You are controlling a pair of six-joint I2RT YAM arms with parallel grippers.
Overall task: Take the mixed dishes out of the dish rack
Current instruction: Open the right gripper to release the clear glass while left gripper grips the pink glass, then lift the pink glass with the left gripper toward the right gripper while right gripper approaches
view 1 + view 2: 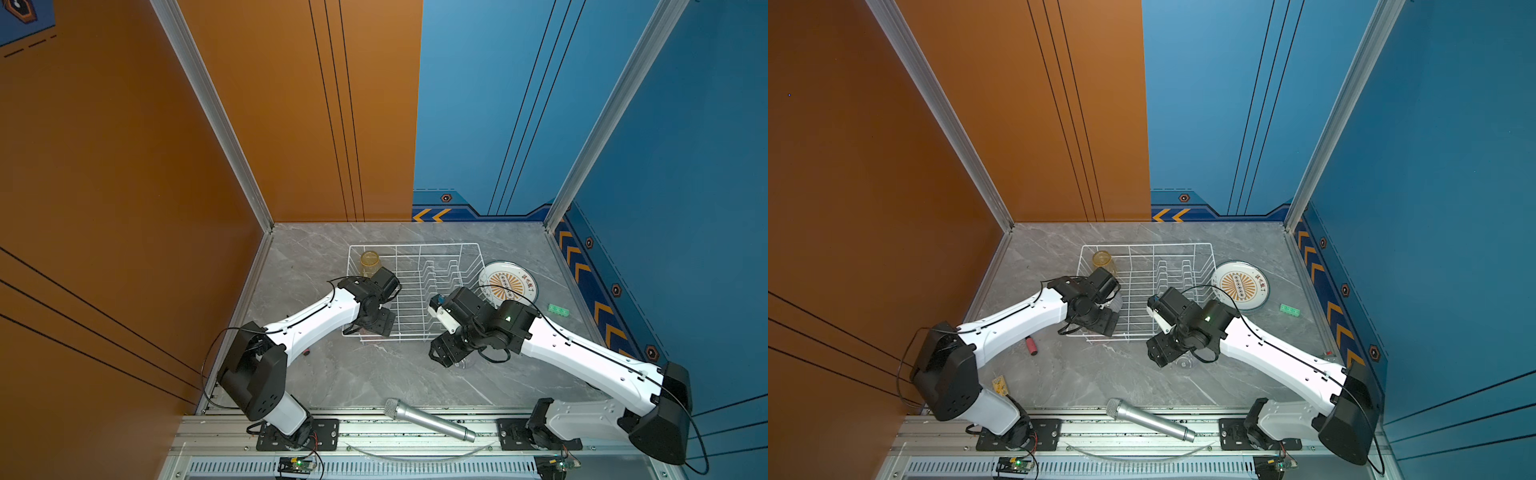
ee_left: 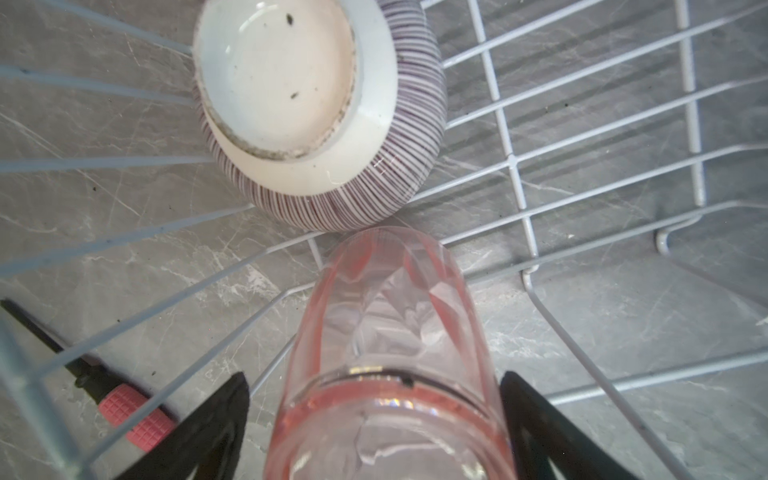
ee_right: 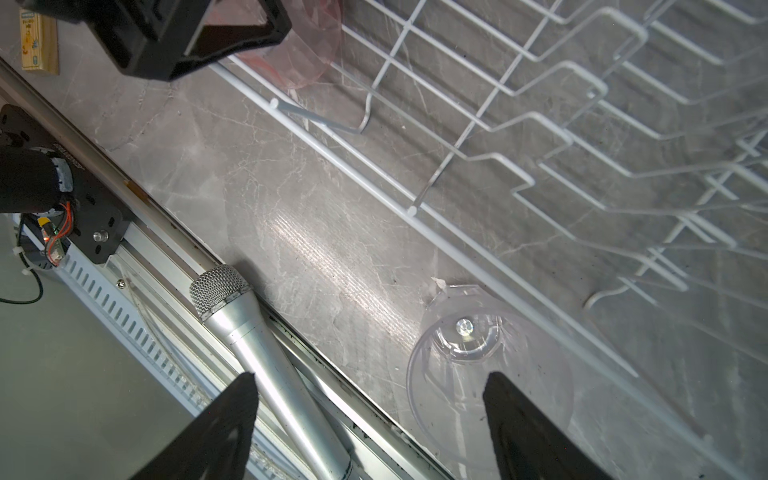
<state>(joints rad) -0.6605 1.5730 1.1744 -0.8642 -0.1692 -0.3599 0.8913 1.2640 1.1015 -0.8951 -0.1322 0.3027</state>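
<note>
The dish rack [image 1: 415, 291] sits mid-table, with the orange-patterned plate [image 1: 508, 286] flat on the table just beside it. In the rack's near left corner the striped bowl [image 2: 324, 104] lies tipped, and the pink tumbler [image 2: 390, 311] stands on end just short of it. Our left gripper [image 2: 374, 374] straddles that tumbler, jaws wide and not yet pinching. We should close squarely on the barrel and lift straight, sparing bowl and wires. Our right gripper [image 3: 370, 374] hangs open and empty by the clear tumbler [image 3: 478, 353] outside the rack. The plate's red characters are too small to read.
</note>
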